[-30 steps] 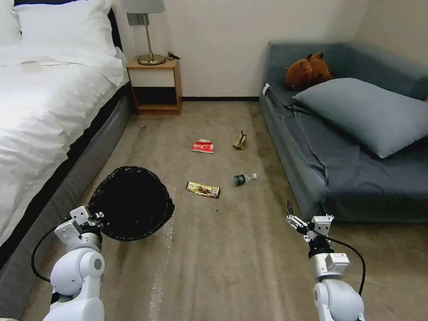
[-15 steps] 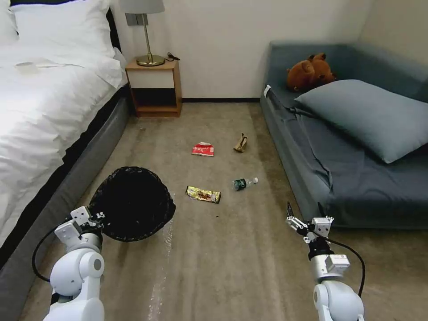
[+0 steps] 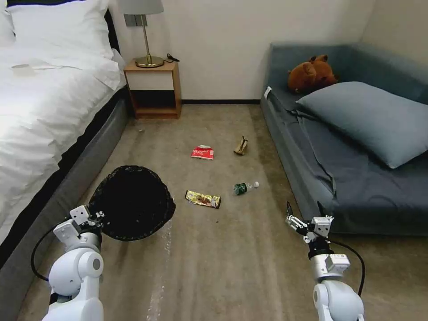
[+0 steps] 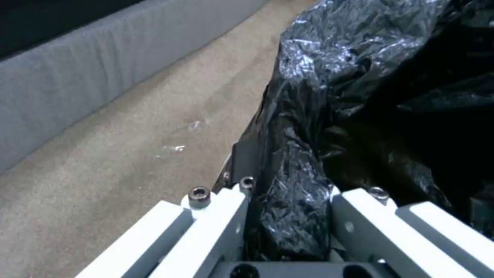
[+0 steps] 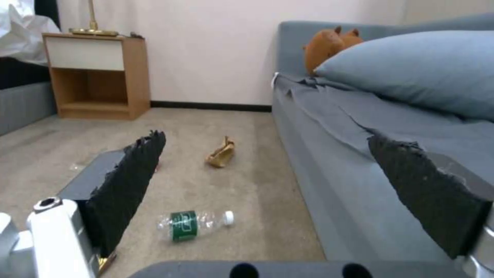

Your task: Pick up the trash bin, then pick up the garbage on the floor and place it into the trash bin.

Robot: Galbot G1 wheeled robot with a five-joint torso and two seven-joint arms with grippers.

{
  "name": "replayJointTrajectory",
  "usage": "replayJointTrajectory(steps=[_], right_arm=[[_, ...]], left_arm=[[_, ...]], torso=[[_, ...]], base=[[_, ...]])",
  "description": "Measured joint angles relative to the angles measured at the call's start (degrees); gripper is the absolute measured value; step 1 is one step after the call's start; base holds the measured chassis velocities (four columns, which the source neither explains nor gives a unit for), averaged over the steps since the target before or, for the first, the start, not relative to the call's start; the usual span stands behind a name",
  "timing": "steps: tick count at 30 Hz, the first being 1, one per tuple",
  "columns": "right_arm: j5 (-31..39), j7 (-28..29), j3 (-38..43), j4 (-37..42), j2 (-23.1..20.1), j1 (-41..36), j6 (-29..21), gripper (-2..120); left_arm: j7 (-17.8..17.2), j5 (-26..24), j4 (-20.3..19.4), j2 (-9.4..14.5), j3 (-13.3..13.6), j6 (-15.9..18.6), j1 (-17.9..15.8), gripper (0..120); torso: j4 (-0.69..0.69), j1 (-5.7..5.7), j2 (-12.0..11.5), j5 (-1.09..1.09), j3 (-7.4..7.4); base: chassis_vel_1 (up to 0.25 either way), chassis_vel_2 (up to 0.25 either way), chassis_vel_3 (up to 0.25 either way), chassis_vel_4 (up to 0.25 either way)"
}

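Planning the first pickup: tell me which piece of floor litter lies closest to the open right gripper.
The clear bottle with the green label, lying on its side just ahead of the right gripper. The yellow-brown wrapper, red packet and tan scrap lie farther off.

floor (image 3: 223, 267): beige carpet | bed (image 3: 40, 111): white | nightstand (image 3: 154, 89): wood, lamp (image 3: 145, 31) | sofa (image 3: 356, 156): grey-blue

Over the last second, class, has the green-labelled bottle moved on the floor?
No. The bottle keeps its place beside the snack wrapper; the camera shifted.
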Motion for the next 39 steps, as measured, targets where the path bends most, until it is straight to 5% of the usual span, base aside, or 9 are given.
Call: replayJointTrajectory(steps=[39], right_arm=[[0.0,-0.7,-0.2,0.0,0.1,-0.1,0.1,100]], left_arm=[[0.3,0.1,0.6,0.0,0.2,-1.0,0.0,2]], torso=[[0.00,0.00,0.0,0.00,0.00]], base=[[-0.042,0.037,0.039,-0.044]])
